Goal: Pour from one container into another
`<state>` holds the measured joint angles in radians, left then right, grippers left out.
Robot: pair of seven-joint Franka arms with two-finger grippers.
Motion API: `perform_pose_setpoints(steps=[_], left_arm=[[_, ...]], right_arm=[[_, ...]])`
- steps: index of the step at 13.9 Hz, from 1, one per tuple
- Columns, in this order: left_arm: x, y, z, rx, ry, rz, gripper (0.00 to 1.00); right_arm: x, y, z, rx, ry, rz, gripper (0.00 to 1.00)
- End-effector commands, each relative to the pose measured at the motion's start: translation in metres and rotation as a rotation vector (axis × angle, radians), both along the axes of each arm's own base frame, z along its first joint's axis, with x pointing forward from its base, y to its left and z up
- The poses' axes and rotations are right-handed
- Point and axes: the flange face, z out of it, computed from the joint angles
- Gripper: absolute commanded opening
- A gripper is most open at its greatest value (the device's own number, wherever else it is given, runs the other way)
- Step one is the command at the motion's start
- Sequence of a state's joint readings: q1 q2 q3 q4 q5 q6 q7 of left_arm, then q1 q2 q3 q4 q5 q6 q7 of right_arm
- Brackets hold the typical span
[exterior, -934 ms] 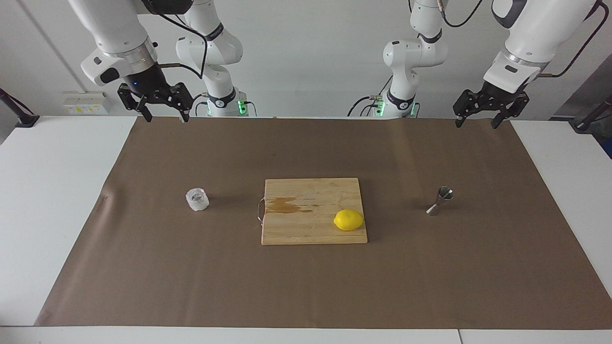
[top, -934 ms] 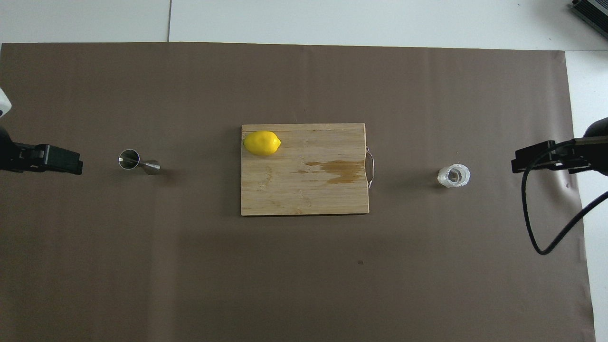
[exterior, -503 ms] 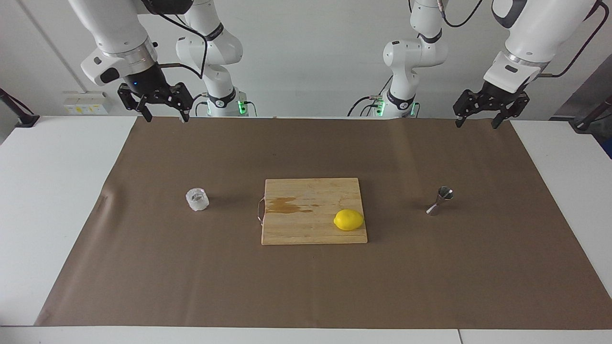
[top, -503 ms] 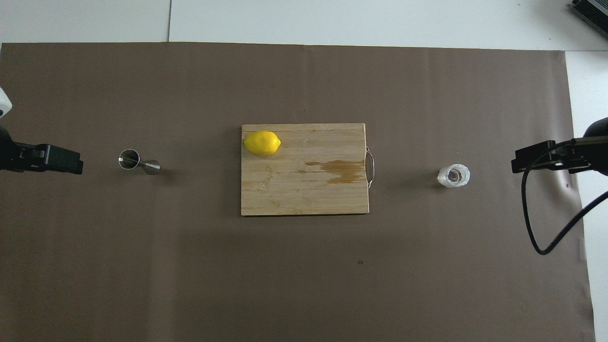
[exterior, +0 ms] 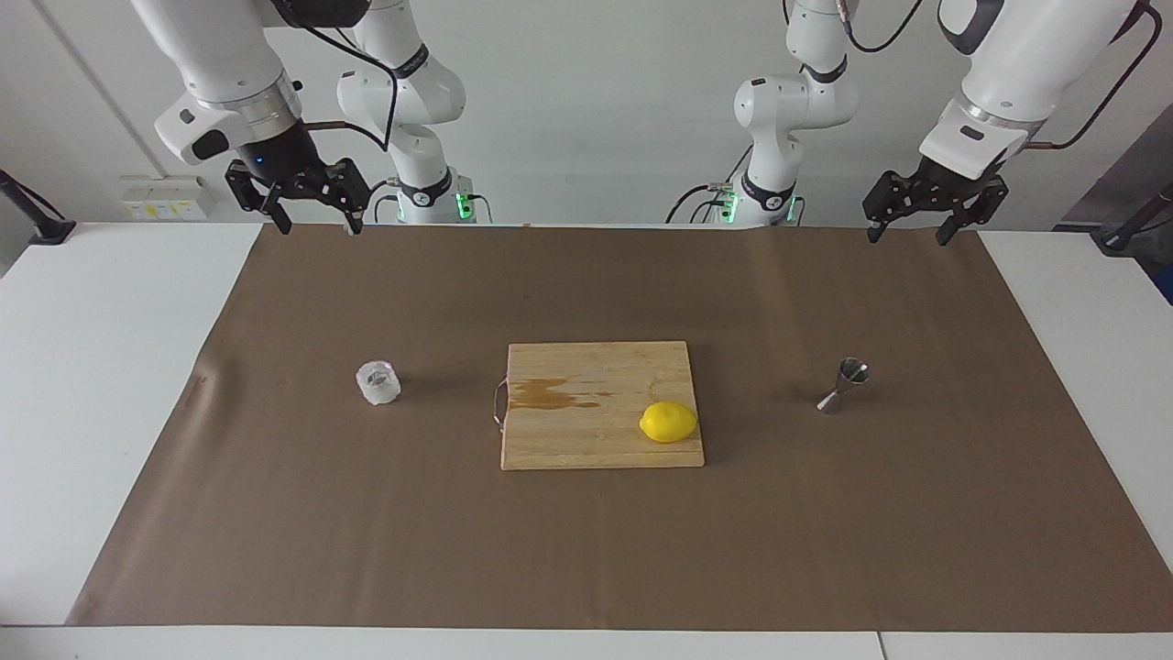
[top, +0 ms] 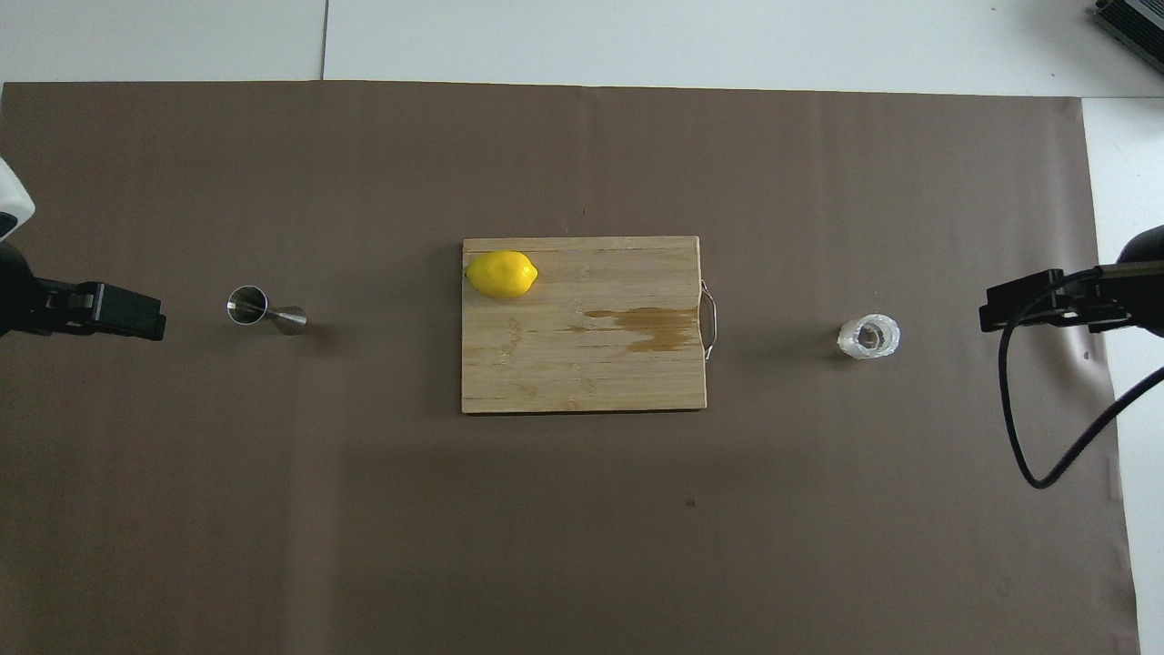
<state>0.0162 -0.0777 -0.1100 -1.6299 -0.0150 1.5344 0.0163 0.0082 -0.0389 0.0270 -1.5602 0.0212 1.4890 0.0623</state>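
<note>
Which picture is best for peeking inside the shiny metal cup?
The overhead view: it looks straight down into the jigger's round open mouth. The facing view shows the jigger from the side instead, upright with its narrow waist, but little of its inside.

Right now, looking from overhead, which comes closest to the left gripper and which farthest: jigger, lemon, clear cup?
From the left gripper, raised at its own end of the table:
1. Jigger, toward that same end.
2. Lemon, on the cutting board, mid-table.
3. Clear cup, toward the right arm's end.

Bright, even light from above; soft short shadows beside the cup (exterior: 378, 383) and jigger (exterior: 844, 386); both views sharp to the mat's (exterior: 586, 550) edges
</note>
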Motion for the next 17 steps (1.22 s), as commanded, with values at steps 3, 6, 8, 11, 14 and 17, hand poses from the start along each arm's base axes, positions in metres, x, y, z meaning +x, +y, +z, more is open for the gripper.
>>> perform_pose_setpoints(steps=[3, 6, 8, 11, 14, 17], left_arm=[[-0.001, -0.006, 0.004, -0.095, -0.034, 0.028, 1.00], [-0.001, 0.000, -0.005, -0.098, -0.025, 0.052, 1.00], [-0.012, 0.016, -0.017, -0.091, 0.001, 0.140, 1.00], [-0.015, 0.028, -0.026, -0.095, -0.009, 0.179, 1.00], [-0.022, 0.045, -0.036, -0.166, 0.052, 0.368, 1.00], [-0.015, 0.046, -0.048, -0.190, 0.081, 0.607, 1.00]], right_arm=[[-0.004, -0.001, 0.003, 0.015, 0.010, -0.011, 1.00], [-0.004, -0.001, 0.003, 0.015, 0.010, -0.011, 1.00], [-0.004, -0.001, 0.003, 0.015, 0.010, -0.011, 1.00], [-0.004, -0.001, 0.003, 0.015, 0.010, -0.011, 1.00], [-0.004, -0.001, 0.003, 0.015, 0.010, -0.011, 1.00], [-0.004, -0.001, 0.003, 0.015, 0.010, -0.011, 1.00]])
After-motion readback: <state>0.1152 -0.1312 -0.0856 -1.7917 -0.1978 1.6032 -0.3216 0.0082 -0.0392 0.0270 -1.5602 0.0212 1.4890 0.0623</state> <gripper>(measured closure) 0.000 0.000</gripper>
